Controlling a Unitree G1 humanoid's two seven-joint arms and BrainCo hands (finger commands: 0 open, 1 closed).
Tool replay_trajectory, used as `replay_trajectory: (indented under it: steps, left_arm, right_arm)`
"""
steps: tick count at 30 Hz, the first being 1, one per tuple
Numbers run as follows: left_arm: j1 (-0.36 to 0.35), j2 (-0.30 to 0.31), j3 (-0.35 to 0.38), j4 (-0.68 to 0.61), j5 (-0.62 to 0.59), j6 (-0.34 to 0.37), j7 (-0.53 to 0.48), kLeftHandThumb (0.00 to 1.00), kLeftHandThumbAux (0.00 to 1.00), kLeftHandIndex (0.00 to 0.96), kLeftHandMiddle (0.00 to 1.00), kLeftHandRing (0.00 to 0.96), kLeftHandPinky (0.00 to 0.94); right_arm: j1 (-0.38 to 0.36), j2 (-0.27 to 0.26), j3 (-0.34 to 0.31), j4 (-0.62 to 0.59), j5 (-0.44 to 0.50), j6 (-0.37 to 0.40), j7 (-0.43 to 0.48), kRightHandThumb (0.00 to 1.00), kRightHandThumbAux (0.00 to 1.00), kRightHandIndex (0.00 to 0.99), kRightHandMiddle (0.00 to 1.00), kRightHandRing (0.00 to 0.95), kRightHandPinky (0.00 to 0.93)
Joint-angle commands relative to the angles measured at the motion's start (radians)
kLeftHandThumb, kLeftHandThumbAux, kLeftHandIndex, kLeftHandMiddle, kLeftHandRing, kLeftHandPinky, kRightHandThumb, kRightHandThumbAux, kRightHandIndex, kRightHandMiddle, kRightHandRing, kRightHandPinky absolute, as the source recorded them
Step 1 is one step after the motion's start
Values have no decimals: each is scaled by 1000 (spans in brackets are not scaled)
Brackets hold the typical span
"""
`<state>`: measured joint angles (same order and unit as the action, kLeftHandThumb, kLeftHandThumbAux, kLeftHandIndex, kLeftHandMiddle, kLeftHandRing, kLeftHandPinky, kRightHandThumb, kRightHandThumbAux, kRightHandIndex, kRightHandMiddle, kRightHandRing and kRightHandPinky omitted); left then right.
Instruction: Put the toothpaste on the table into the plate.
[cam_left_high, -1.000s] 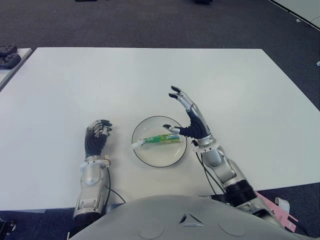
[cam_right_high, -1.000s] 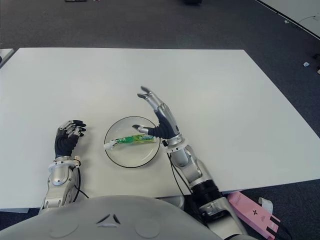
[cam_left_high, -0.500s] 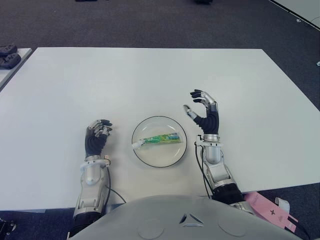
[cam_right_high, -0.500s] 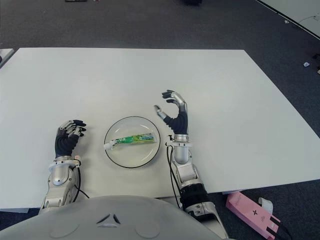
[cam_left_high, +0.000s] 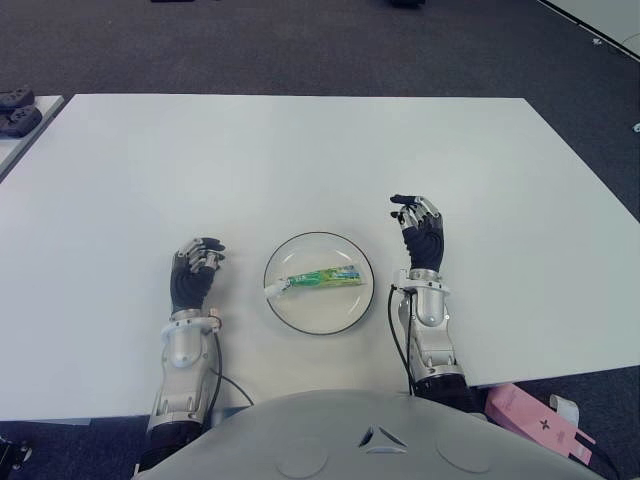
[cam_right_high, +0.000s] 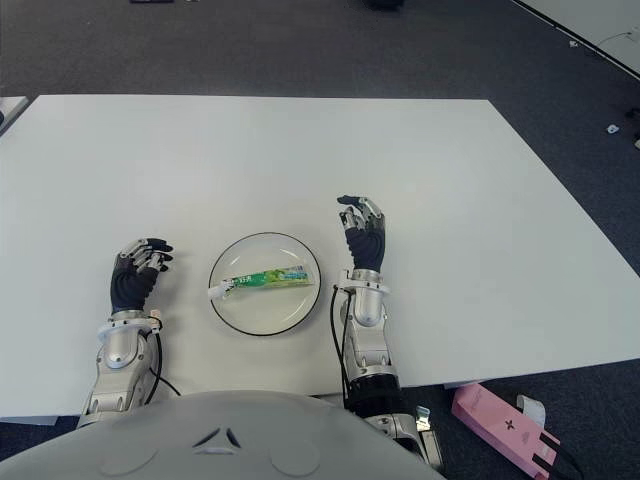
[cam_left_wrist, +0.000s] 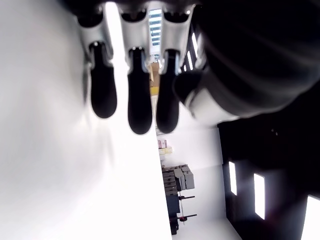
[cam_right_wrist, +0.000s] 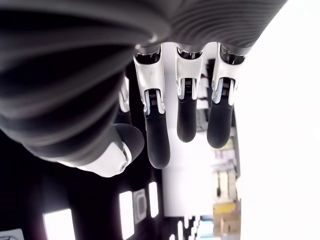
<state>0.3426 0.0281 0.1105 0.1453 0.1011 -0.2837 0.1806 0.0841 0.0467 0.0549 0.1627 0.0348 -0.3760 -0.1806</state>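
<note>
Green-striped toothpaste tube (cam_left_high: 320, 277) lies in the white plate (cam_left_high: 345, 311), job looks done! Right hand (cam_left_high: 421, 234) has pulled back beside the plate, fingers loosely curled, empty. Left hand (cam_left_high: 193, 275) sits opposite, curled and idle.

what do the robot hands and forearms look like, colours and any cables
Both match: the left robot hand and the right robot hand have dark, near-black palms and fingertips with silver-white knuckle segments. A white ring marks each wrist, above a rounded silver-grey forearm. A thin black cable loops beside the right forearm, another beside the left.
</note>
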Motion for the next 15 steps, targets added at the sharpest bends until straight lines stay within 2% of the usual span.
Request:
replay_trajectory:
  steps: [1,6,15]
  left_arm:
    - [15,-3,0,40,1,33,-2,703,722,433,469,522,529]
    - [15,-5,1,38,-2,35,-1,703,721,433,468,519,529]
    - [14,-6,2,40,-2,26,1,703,721,433,470,519,538]
  right_arm:
    - [6,-6,-35,-13,48,84,45,708,728,428,475,459,455]
    - [-15,-26,-70,41,72,96,100,708,727,428,483,471,471]
    - [-22,-45,-75,80,42,72,160,708,728,430,497,486,482]
